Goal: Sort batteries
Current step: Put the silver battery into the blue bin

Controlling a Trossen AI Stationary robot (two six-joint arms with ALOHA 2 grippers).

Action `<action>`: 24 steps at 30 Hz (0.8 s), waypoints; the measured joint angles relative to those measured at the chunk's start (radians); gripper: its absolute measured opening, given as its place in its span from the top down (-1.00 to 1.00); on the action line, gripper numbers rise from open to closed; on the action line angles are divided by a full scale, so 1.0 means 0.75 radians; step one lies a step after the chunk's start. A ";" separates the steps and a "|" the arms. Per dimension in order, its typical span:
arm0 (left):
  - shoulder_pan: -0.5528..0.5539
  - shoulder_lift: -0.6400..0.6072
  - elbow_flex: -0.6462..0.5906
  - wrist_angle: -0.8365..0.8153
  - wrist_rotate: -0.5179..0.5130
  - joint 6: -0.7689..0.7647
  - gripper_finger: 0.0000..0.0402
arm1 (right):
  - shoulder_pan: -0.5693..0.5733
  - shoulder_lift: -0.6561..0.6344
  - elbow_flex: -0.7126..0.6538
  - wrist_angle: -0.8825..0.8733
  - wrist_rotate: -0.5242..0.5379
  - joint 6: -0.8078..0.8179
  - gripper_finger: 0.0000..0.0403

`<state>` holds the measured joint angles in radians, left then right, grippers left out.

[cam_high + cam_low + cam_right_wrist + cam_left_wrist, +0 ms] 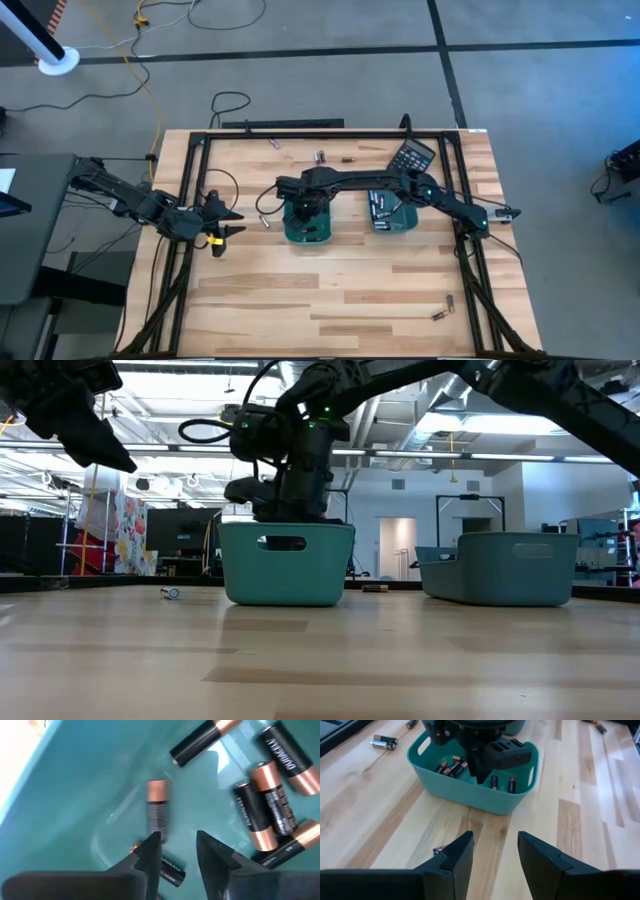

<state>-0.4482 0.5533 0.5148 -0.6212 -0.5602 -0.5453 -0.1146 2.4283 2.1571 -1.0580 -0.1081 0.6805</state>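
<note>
A teal tray (306,228) stands mid-table with several black-and-copper batteries (270,805) lying on its floor. My right gripper (177,837) reaches down into it from above, open, with nothing between its fingers. One battery (157,812) lies just past one fingertip, and another (167,871) shows under that finger. From the left wrist view the right gripper (480,767) hangs over the tray's batteries (451,766). My left gripper (495,837) hovers open above bare wood to the left of the tray (470,795), holding nothing.
A second teal tray (392,213) with batteries stands to the right, and a black calculator (412,156) lies behind it. Loose batteries lie on the table at the far side (320,157), left of the tray (172,593) and at the near right (440,314). A black frame (190,200) borders the table.
</note>
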 joint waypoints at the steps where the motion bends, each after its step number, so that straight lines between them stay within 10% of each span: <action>1: 0.000 0.000 0.000 0.000 0.000 0.007 0.25 | -0.001 0.000 0.000 0.000 0.000 0.005 0.29; 16: 0.000 0.001 0.000 -0.001 0.000 0.273 0.25 | 0.059 -0.387 -0.001 -0.066 0.206 -0.018 0.22; 24: 0.000 0.004 0.000 0.000 0.001 0.258 0.25 | 0.234 -0.686 -0.020 -0.325 0.568 -0.003 0.29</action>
<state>-0.4480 0.5560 0.5148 -0.6213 -0.5598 -0.3517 0.0609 1.9136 2.1419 -1.3018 0.3180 0.6782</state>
